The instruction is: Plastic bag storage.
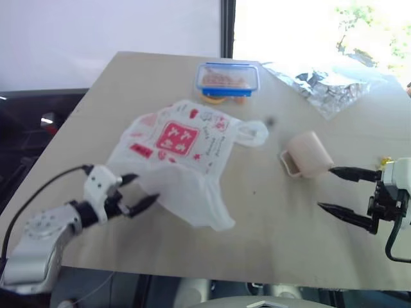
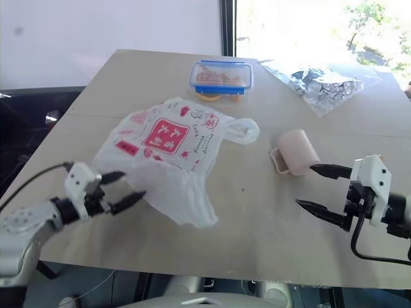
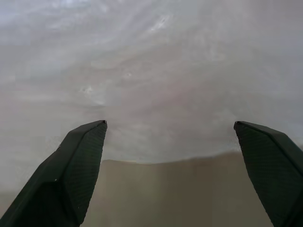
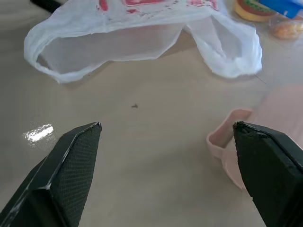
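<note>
Setting: indoor room, type unclear.
Evidence: plain wooden bench [image 1: 282,218] beside bright window [image 1: 308,25], greenery outside; white wall.

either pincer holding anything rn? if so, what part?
Nothing held. Left pincer is open at the plastic bag's near edge; right pincer is open just short of the beige cup.

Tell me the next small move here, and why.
Probably ease the left hand forward and close on the plastic bag. Its fingers stand open at the bag's near edge, the bag lies spread flat on the table, and the right hand is open beside the cup.
</note>
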`<control>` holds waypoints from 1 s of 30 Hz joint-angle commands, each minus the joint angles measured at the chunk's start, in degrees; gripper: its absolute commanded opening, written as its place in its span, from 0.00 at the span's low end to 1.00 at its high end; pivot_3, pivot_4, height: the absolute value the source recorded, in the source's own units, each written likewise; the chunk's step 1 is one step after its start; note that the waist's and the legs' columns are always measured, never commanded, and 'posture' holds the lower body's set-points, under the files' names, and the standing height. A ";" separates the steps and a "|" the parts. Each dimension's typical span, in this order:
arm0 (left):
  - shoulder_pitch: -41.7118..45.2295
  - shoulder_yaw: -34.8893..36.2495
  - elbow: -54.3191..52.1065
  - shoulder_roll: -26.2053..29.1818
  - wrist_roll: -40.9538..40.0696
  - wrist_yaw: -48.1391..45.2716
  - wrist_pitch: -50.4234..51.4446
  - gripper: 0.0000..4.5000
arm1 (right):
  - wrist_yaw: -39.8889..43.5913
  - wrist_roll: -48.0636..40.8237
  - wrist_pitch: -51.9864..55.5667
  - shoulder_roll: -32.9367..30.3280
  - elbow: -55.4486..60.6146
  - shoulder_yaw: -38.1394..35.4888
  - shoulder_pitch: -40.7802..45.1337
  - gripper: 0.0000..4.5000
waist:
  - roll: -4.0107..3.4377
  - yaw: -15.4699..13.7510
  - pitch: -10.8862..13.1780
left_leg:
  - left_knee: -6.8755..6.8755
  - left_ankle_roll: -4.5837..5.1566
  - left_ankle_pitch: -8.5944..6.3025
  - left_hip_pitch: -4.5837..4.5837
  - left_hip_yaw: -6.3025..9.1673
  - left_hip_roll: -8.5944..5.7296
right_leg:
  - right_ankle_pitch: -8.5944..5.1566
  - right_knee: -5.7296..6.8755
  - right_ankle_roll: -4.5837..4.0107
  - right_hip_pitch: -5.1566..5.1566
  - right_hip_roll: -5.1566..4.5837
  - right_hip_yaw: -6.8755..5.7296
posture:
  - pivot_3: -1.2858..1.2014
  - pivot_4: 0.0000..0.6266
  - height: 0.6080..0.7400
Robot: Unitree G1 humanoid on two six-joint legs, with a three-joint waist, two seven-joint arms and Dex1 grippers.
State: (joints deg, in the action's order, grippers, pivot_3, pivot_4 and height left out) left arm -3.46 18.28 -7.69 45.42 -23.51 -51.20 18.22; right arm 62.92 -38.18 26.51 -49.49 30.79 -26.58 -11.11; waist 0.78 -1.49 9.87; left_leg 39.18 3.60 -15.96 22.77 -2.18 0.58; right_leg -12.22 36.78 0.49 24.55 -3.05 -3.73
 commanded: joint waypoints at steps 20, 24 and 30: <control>9.62 2.65 -39.37 23.48 -43.25 36.29 43.47 1.00 | 7.87 -1.59 -9.90 -0.19 -3.42 -0.79 2.87 1.00 | -0.15 -1.40 0.31 | 0.04 -0.31 -0.11 -0.86 0.05 0.05 | -0.17 0.00 -0.24 -0.84 -0.09 0.01 | 0.52 0.24 1.00; 27.15 -13.19 -35.33 18.47 -40.88 42.78 50.94 1.00 | 11.04 -2.30 -10.21 -1.47 -6.76 -8.35 -1.58 1.00 | -0.12 -0.84 0.36 | 0.00 -0.33 -0.08 -0.88 -0.07 0.04 | -0.02 0.04 0.01 -0.84 0.10 0.14 | 0.52 0.24 1.00; 31.72 -20.98 -31.19 14.43 -34.86 38.49 52.36 1.00 | 11.67 -8.36 -2.27 -6.06 -12.76 -14.67 0.47 1.00 | 0.08 0.46 0.47 | -0.07 -0.52 0.03 -0.93 -0.38 0.07 | -0.01 0.02 -0.03 -0.76 0.16 0.45 | 0.52 0.24 1.00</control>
State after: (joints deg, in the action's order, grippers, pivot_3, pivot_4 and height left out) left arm 26.93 -2.21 -38.87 60.22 -59.60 -11.31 70.43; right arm 72.83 -44.91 23.60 -54.51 17.62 -39.49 -10.37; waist 0.87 -1.04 10.34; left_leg 39.10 3.08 -15.93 21.84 -2.55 0.67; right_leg -12.24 36.80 0.48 23.80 -2.88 -3.28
